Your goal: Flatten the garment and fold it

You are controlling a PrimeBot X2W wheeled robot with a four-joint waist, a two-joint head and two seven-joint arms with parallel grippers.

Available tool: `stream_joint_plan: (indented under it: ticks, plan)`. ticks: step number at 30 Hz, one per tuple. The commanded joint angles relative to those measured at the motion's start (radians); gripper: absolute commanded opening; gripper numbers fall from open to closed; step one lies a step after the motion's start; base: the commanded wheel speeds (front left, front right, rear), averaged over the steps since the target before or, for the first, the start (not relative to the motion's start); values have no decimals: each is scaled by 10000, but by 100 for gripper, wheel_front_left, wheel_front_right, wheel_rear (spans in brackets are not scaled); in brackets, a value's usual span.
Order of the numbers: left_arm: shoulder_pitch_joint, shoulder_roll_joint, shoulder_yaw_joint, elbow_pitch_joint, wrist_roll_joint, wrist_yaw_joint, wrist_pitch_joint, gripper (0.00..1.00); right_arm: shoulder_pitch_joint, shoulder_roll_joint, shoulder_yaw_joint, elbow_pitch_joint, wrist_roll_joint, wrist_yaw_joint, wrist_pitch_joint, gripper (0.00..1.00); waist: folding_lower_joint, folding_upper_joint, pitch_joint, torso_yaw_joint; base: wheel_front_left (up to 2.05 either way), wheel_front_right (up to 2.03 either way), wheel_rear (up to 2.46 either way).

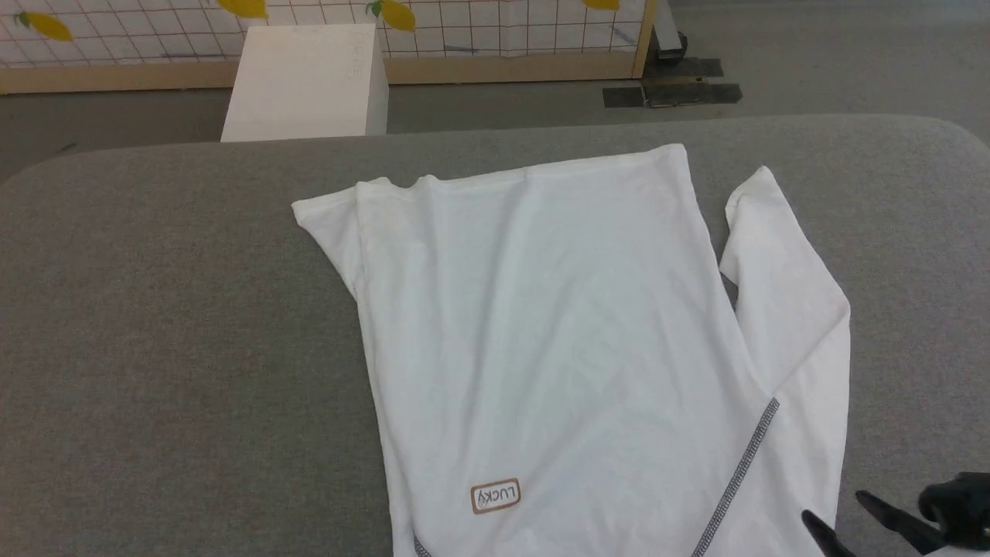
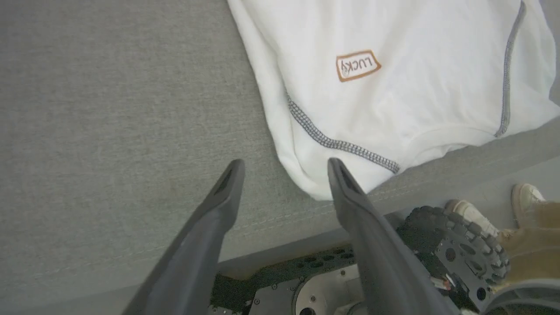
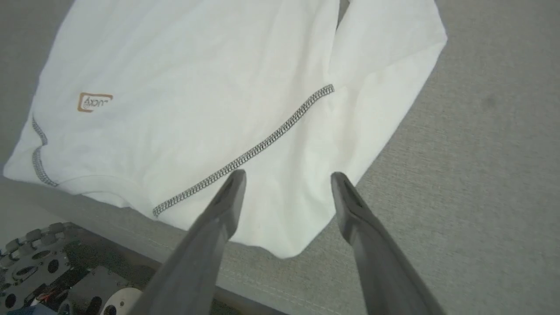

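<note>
The garment (image 1: pixel 557 325) is a white shirt lying spread on the grey table (image 1: pixel 170 309), its "LUCKY" patch (image 1: pixel 495 496) near the front and one sleeve (image 1: pixel 789 294) folded along the right. My left gripper (image 2: pixel 284 168) stands open over the garment's (image 2: pixel 393 87) near left shoulder corner, holding nothing. My right gripper (image 3: pixel 286 179) is open above the garment's (image 3: pixel 197 100) near right corner, beside a grey stitched seam (image 3: pixel 245 155). In the head view the right gripper (image 1: pixel 839 514) shows at the lower right, just off the cloth's edge.
A rigid white box (image 1: pixel 309 81) stands beyond the table's far edge, before a gridded wall panel (image 1: pixel 503 31). A person's shoes (image 2: pixel 527 197) and the robot's base (image 2: pixel 455 249) sit below the table's near edge. Bare table lies left and right of the shirt.
</note>
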Motion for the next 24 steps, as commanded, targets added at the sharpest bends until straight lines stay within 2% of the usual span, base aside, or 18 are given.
stream_joint_plan:
  ticks: [1, 4, 6, 9, 13, 15, 18, 21, 24]
  plan:
    - [143, 97, 489, -361, 46, 339, -469, 100, 171, 227, -360, -282, 165, -19, 10, 100, 1, -1, -57, 65, 0, 0, 0]
    - [-37, 17, 1325, -819, 611, 839, -1711, 100, 71, 790, -1265, -718, -48, -19, -384, 100, 1, -1, -94, 88, 0, 0, 0]
    - [-367, -283, 1674, -929, 1025, 1087, -2673, 100, -185, 1286, -1754, -912, -393, -19, -926, 100, 1, -1, -98, 98, 0, 0, 0]
    - [-874, -1234, 1936, -854, 1243, 1431, -4129, 100, -558, 1889, -2106, -967, -1104, -19, -1989, 100, 1, -1, -94, 125, 0, 0, 0]
    - [-1355, -2059, 1961, -16, 1394, 1547, -5389, 100, -836, 2728, -2333, -634, -1927, -19, -3326, 100, 1, -1, -97, 136, 0, 0, 0]
    - [-1542, -2403, 1876, 512, 1349, 1475, -5670, 100, -914, 3221, -2519, -427, -2292, -19, -3969, 100, 1, -1, -104, 196, 0, 0, 0]
    - [-2000, -2512, 1687, 1245, 1423, 1204, -5776, 100, -986, 3756, -2551, -165, -2513, -19, -4569, 100, 1, -1, 0, 253, 0, 0, 0]
    - [-2906, -2278, 1628, 1648, 1657, 953, -5512, 100, -1094, 3961, -2362, -7, -2623, -19, -4815, 100, 1, -1, 330, 316, 0, 0, 0]
    - [-4081, -1857, 1767, 1671, 1866, 789, -4795, 100, -1331, 4010, -2220, -25, -2653, -19, -4908, 100, 1, -1, 778, 376, 0, 0, 0]
